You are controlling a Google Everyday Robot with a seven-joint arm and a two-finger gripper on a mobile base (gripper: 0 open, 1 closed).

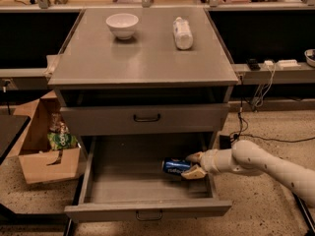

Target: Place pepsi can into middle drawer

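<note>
**Operator:** Where's the can?

**Spotter:** Your small blue aluminium pepsi can (174, 165) lies on its side inside the wide grey metal middle drawer (147, 211), which stands pulled open. The can is right of the tray's middle. I cannot tell whether it rests on the floor or hangs just above it.

**Operator:** And the claw?

**Spotter:** Your cream two-finger claw (188, 165) reaches in from the right, one finger above and one below the can's right end, opening to release it. The white rounded arm (256, 162) trails off to the right.

**Operator:** Anything around it?

**Spotter:** The upper grey drawer front (145, 118) is closed. On the grey bench (147, 58) you have a white round bowl (122, 24) at back left and a clear plastic bottle (182, 32) lying on its side, well apart. A brown cardboard box (47, 159) sits on the floor to the left.
</note>
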